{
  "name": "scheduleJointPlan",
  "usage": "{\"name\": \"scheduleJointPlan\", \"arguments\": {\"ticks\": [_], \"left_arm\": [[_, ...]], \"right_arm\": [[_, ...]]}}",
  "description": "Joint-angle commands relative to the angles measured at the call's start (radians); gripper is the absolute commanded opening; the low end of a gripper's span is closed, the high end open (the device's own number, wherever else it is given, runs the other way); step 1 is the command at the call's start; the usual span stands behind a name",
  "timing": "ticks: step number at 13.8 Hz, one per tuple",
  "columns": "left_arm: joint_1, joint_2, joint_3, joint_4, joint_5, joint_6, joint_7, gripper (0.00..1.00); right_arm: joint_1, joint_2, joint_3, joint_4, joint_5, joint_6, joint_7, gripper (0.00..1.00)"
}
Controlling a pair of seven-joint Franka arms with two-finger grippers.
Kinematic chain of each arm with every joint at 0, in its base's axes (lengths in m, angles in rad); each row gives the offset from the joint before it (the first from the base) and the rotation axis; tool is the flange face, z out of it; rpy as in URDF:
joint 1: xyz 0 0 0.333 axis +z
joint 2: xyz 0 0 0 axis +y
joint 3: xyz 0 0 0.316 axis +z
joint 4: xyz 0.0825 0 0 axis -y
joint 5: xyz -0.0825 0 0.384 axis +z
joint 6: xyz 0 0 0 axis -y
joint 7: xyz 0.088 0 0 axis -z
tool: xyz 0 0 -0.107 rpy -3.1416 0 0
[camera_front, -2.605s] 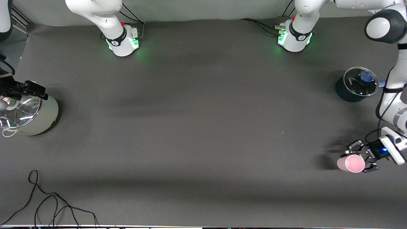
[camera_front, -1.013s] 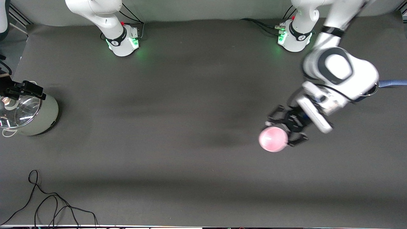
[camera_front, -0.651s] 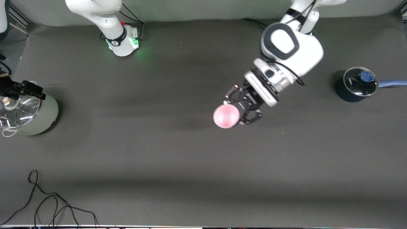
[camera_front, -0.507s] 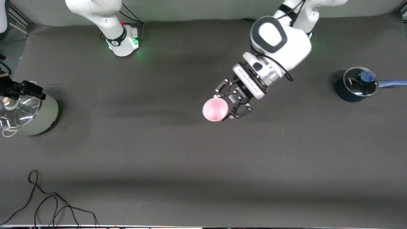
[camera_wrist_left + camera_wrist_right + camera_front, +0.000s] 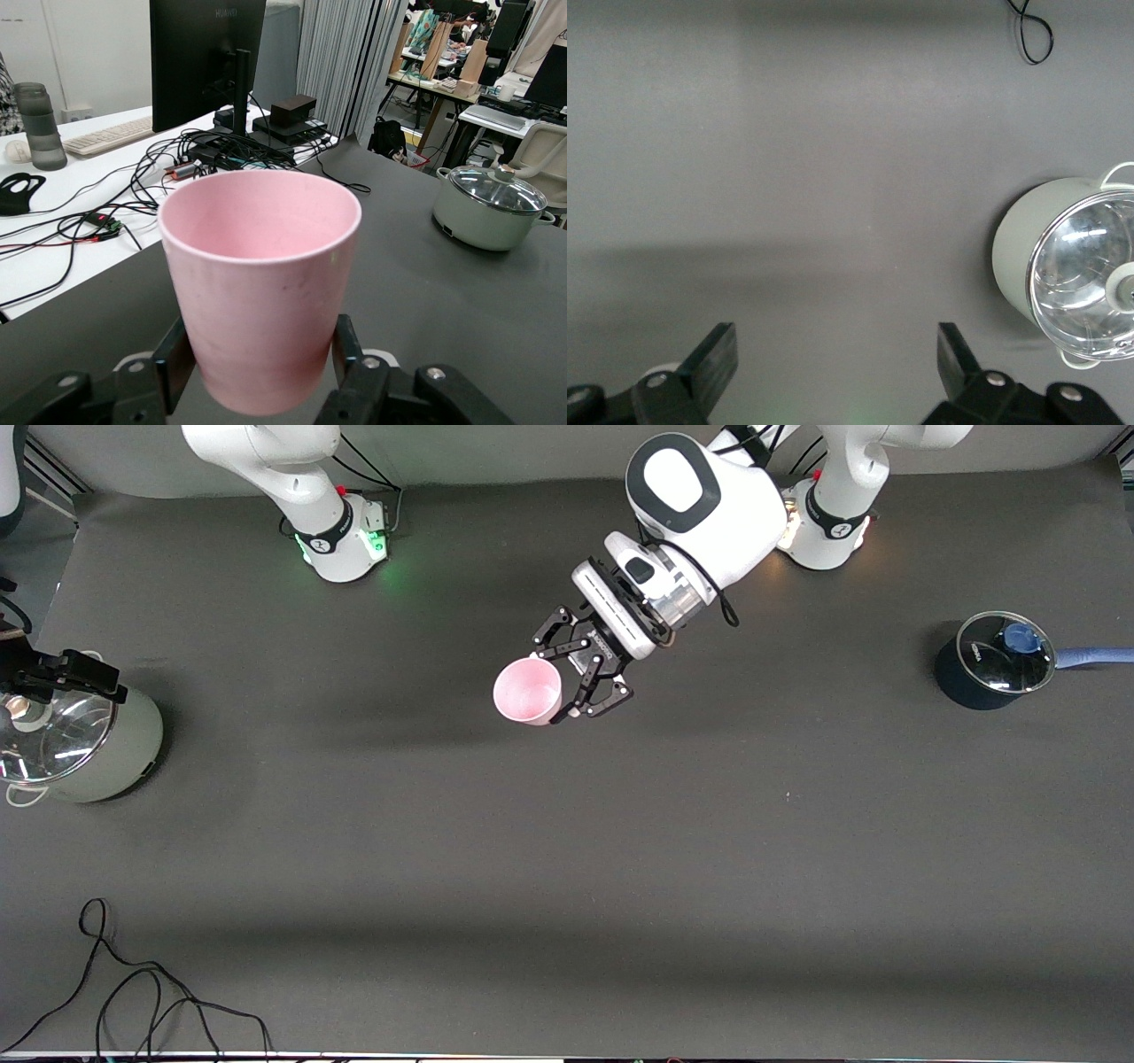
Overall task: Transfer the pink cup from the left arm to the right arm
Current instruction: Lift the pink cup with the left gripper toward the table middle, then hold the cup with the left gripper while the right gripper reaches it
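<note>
a: i'm on the table (image 5: 567, 850) first. landmark is the pale green pot (image 5: 84, 740) at the right arm's end; the dark blue pot (image 5: 992, 664) sits well apart from it, at the left arm's end.

b: and the arms?

a: the left pincer (image 5: 567, 682) is clamped on the pink cup (image 5: 528, 691), up in the air over the middle of the table, well apart from the green pot. the right pincer (image 5: 833, 372) hangs over the table just beside the green pot, fingers spread wide, nothing in it, waiting.

b: progress?

a: i'd say pickup and carry are done; the handover itself is all left.

b: cup's attitude?

a: the left wrist view shows it upright, mouth up, long axis near vertical, gripped low on its wall.
</note>
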Motion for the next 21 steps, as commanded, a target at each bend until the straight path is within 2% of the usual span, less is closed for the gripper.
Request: {"name": "scheduleJointPlan", "arguments": {"ticks": [1, 4, 6, 9, 13, 18, 21], "left_arm": [[-0.020, 0.014, 0.013, 0.028, -0.023, 0.023, 0.002, 0.32], [-0.022, 0.014, 0.011, 0.036, -0.023, 0.053, -0.015, 0.32], [-0.022, 0.016, 0.013, 0.046, -0.023, 0.059, -0.033, 0.32], [-0.022, 0.016, 0.013, 0.051, -0.021, 0.064, -0.049, 0.32], [-0.028, 0.016, 0.013, 0.054, -0.021, 0.087, -0.056, 0.32], [-0.028, 0.016, 0.011, 0.054, -0.020, 0.087, -0.056, 0.32], [-0.027, 0.014, 0.011, 0.054, -0.020, 0.088, -0.064, 0.32]], "right_arm": [[0.000, -0.003, -0.001, 0.012, 0.017, -0.012, -0.016, 1.00], [0.008, 0.000, 0.013, 0.032, 0.113, -0.010, 0.013, 1.00], [0.023, 0.005, 0.030, 0.060, 0.147, -0.010, 0.087, 1.00], [0.152, 0.020, 0.033, 0.115, 0.169, -0.007, 0.289, 1.00], [0.258, 0.081, 0.033, 0.216, 0.275, 0.007, 0.449, 1.00], [0.425, 0.169, 0.033, 0.288, 0.276, 0.114, 0.722, 1.00], [0.514, 0.247, 0.033, 0.351, 0.264, 0.127, 0.829, 1.00]]}}
